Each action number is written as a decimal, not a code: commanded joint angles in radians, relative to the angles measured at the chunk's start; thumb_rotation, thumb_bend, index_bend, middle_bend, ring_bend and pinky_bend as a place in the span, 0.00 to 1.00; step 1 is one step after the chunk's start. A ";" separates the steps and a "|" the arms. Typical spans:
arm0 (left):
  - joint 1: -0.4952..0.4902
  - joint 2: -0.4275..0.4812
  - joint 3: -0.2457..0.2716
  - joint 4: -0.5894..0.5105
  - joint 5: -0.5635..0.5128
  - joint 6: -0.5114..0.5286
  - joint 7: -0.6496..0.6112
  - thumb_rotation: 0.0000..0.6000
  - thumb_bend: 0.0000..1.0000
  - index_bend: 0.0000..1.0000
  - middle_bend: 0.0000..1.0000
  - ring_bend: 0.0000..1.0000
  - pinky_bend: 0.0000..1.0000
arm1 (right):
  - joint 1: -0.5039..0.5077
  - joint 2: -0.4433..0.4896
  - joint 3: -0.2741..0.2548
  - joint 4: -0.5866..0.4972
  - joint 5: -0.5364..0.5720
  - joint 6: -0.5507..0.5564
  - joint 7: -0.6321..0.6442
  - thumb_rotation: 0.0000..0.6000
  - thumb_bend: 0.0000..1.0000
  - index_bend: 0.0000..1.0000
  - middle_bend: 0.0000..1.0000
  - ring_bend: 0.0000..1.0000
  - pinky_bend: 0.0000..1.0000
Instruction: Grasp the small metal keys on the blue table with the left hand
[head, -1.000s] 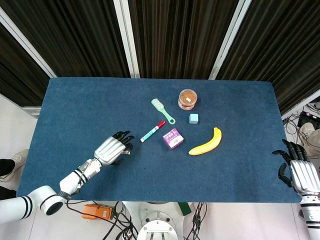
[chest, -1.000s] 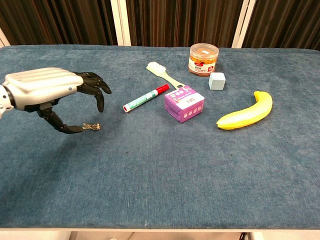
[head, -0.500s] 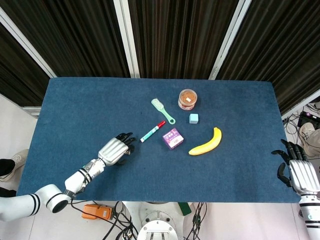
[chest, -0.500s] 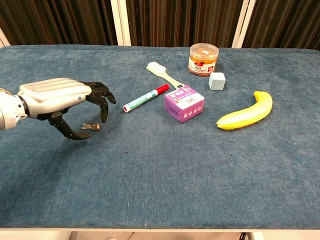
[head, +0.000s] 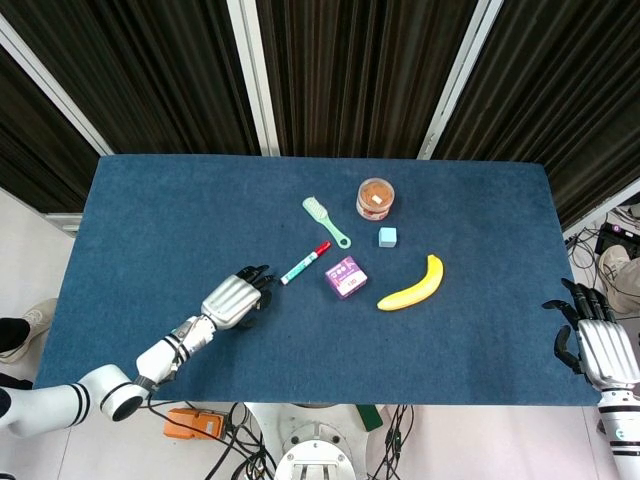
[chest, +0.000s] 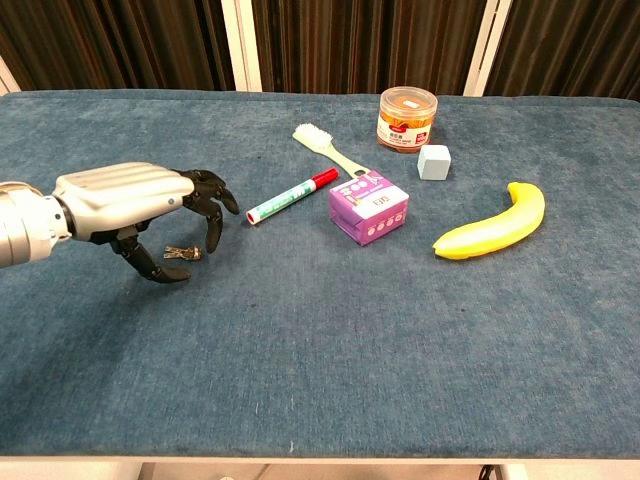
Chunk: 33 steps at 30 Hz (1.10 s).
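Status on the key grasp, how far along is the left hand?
Done so far: the left hand is over the keys, fingers curled down around them. In hand: nothing yet; in the chest view the keys lie flat on the blue table between the thumb and the other fingers, with no clear contact. Left: close on the keys and lift. The right hand sits at the table edge, holding nothing.

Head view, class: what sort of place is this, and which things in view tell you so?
Probably a robot test lab, not a home: unrelated items such as a banana and marker laid out on a blue table, dark slatted panels behind, loose cables on the floor.
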 joint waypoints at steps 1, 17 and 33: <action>-0.007 -0.011 0.004 0.017 -0.003 -0.006 -0.010 1.00 0.26 0.47 0.17 0.03 0.15 | 0.001 -0.001 0.000 0.001 -0.001 -0.001 -0.001 1.00 1.00 0.37 0.12 0.05 0.00; -0.045 -0.010 0.003 0.047 -0.009 -0.019 -0.026 1.00 0.29 0.55 0.20 0.04 0.15 | 0.005 -0.001 -0.001 -0.001 0.007 -0.012 -0.005 1.00 1.00 0.37 0.12 0.05 0.00; -0.058 -0.001 0.013 0.061 -0.033 -0.038 -0.035 1.00 0.40 0.58 0.20 0.04 0.15 | 0.006 -0.001 -0.001 -0.005 0.009 -0.015 -0.009 1.00 1.00 0.37 0.12 0.05 0.00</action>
